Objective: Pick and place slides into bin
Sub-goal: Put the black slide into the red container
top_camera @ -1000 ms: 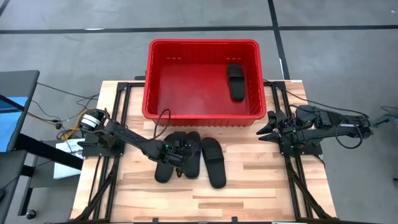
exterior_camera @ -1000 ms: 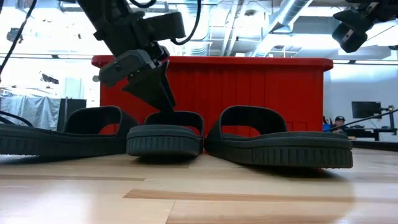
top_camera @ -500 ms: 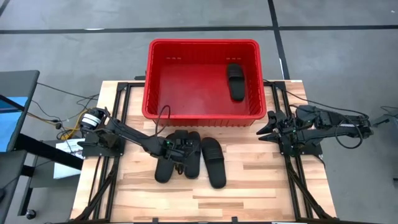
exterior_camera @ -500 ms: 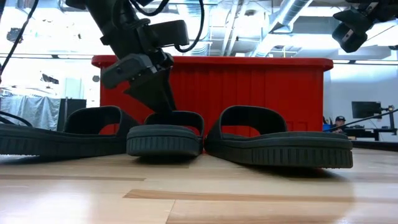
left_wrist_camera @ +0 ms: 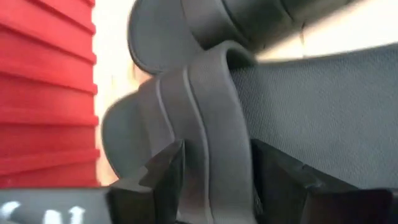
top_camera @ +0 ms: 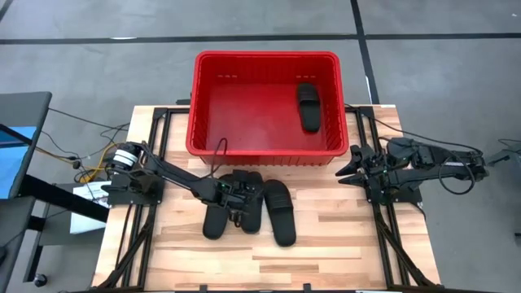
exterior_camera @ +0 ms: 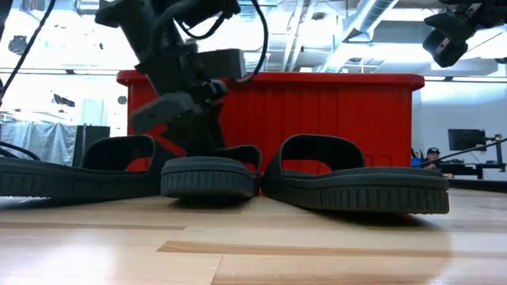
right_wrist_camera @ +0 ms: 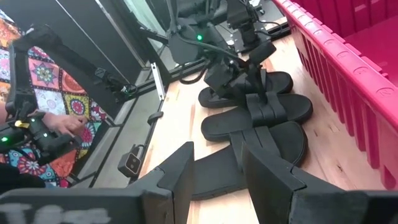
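Three black slides lie sole-down side by side on the wooden table, just in front of the red bin (top_camera: 264,55): a left one (top_camera: 215,223), a middle one (top_camera: 251,220) and a right one (top_camera: 279,215). A fourth slide (top_camera: 308,106) lies in the bin at its right side. My left gripper (top_camera: 238,198) is low over the middle slide, open, its fingers on either side of the strap (left_wrist_camera: 208,118). My right gripper (top_camera: 347,169) is open and empty at the table's right edge, beside the bin's near right corner. My left gripper comes at the middle slide's strap (left_wrist_camera: 211,143) slanting down from the table's left. One finger (left_wrist_camera: 163,177) stands at each edge of the strap's width. Whether they touch it, I cannot tell. The slide (exterior_camera: 210,176) lies flat on the table.
The bin's near wall (exterior_camera: 317,111) stands right behind the three slides. Black frame rails (top_camera: 155,163) run along both table sides. Bare wood (top_camera: 269,264) lies in front of the slides. A person's hand with a controller (right_wrist_camera: 50,130) shows beyond the table's front side.
My left gripper has gone down and a little toward the bin, onto the middle slide's strap, and its fingers now reach down around it. The slides have kept their places.
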Robot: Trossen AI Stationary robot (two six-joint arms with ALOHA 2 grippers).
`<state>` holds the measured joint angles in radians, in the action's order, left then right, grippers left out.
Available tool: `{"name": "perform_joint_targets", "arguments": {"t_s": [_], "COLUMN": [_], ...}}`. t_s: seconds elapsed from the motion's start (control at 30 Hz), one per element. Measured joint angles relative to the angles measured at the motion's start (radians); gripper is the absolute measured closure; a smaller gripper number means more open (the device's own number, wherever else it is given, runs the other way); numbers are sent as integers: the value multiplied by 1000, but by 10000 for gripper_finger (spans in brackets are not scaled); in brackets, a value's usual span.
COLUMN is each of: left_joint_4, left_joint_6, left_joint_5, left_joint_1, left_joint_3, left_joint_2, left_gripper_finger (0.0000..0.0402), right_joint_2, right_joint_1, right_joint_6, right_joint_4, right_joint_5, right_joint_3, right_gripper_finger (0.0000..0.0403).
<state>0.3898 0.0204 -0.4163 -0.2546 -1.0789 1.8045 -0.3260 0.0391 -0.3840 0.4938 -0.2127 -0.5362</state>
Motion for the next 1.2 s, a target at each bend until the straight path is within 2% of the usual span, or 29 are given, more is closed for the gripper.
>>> {"name": "perform_joint_targets", "arguments": {"t_s": [0.1, 0.3, 0.37, 0.73, 1.2], "left_joint_4": [-17, -32, -34, -20, 204], "left_joint_6": [-5, -59, -80, -120, -114], "left_joint_5": [1, -18, -23, -35, -4], "left_joint_1": [2, 0, 0, -23, -61], "left_joint_3": [-6, -5, -5, -55, -207], "left_joint_2": [21, 28, 28, 30, 30], "left_gripper_finger": [262, 372, 391, 399, 400], "right_joint_2": [0, 2, 2, 2, 2], "right_joint_1": [0, 0, 0, 0, 0], "right_joint_6": [0, -1, -1, -1, 0], "right_joint_4": [-1, -1, -1, 0, 0], "right_joint_5": [0, 0, 0, 0, 0], "right_joint_3": [0, 0, 0, 0, 0], "right_gripper_finger": [276, 276, 276, 276, 276]}}
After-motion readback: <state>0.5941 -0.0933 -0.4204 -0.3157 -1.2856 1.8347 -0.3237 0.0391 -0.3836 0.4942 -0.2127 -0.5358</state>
